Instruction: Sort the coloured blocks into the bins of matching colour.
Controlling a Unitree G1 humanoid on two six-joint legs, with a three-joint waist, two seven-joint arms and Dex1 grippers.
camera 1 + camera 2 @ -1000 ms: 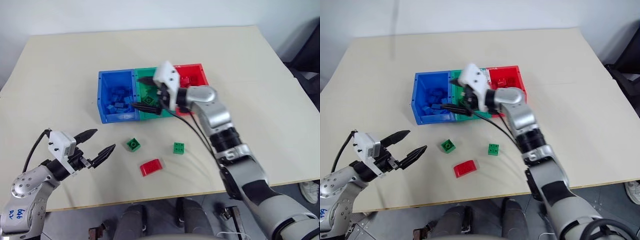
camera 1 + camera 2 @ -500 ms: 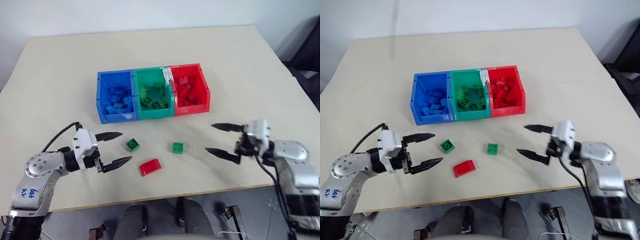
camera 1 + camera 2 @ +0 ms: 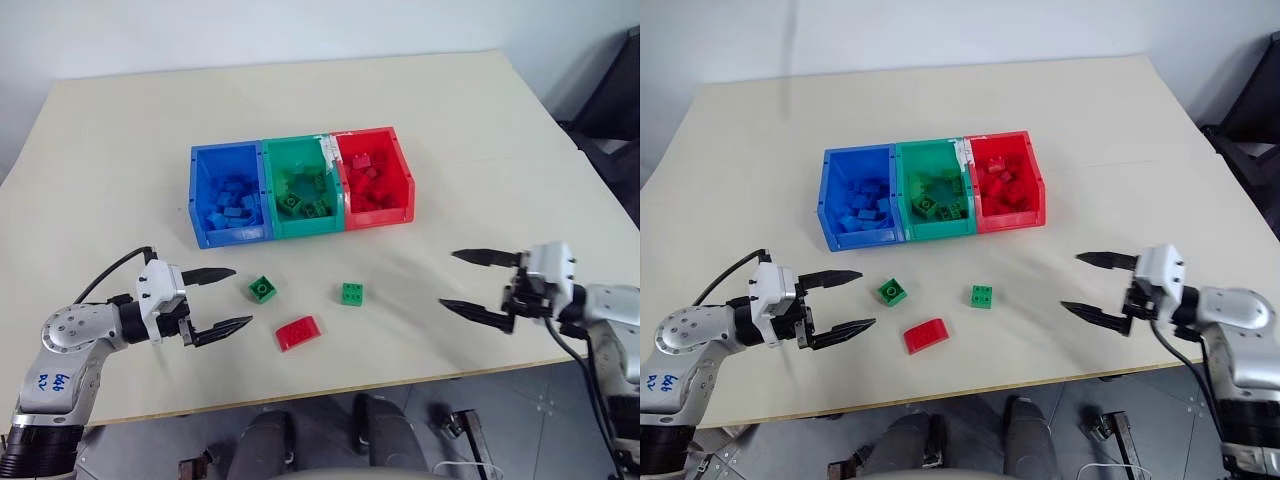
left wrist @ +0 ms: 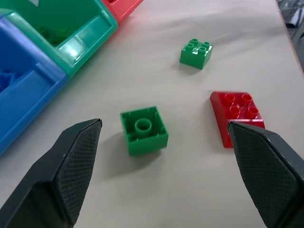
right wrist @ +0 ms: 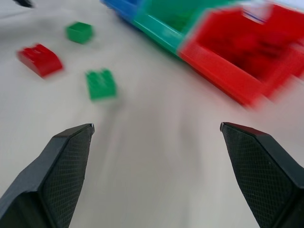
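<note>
Left gripper [image 3: 220, 298], fingers spread and empty, facing stud-down green brick [image 3: 263, 288] on worktop [image 3: 120, 140]: straddle squarely before closing; right gripper [image 3: 478, 284] likewise released.

Even, bright, diffuse light falls on the pale beige desk [image 3: 480, 150], leaving only soft, short shadows under the small studded plastic bricks. The right wrist view is smeared with motion blur, worst across the red plastic bin [image 5: 247, 57]; the left wrist view is sharp.
</note>
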